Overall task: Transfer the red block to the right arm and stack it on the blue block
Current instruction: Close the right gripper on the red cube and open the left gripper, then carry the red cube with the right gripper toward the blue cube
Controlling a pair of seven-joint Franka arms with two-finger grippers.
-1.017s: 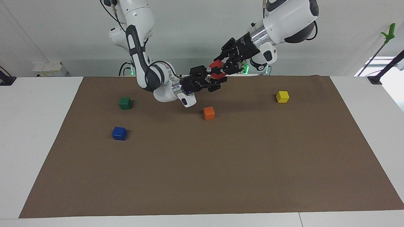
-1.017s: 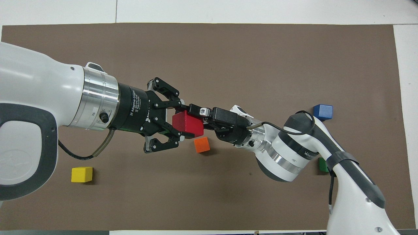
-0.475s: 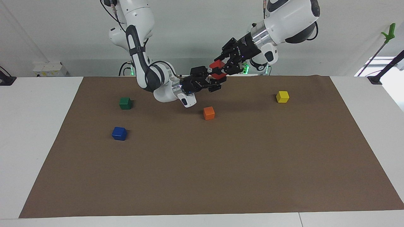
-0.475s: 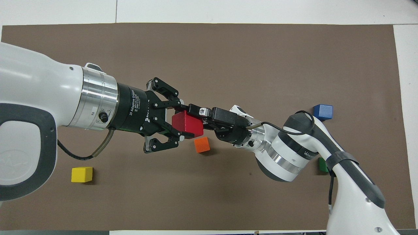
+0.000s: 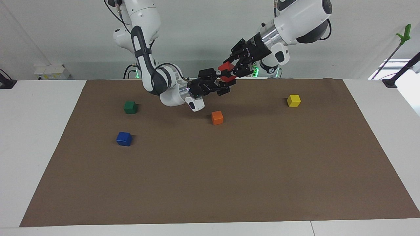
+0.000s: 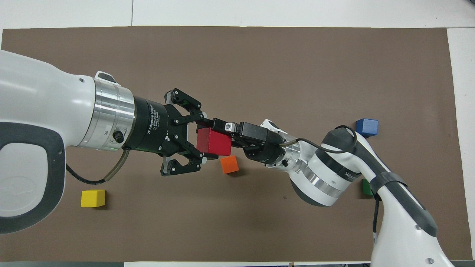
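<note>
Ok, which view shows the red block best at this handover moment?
The overhead view: the red block shows broad faces, held in the air between the left gripper and right gripper. In the facing view the red block is mostly hidden by fingers.

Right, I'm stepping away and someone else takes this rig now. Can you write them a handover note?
Left gripper: in the air over the mat, at the red block; I cannot tell whether it has let go.
Right gripper: shut on the red block from the other end.
Blue block: on the mat toward the right arm's end, nothing on it.
Done: pickup; the arms have met.
Left: confirm release, back the left arm off, stack red on blue.
</note>
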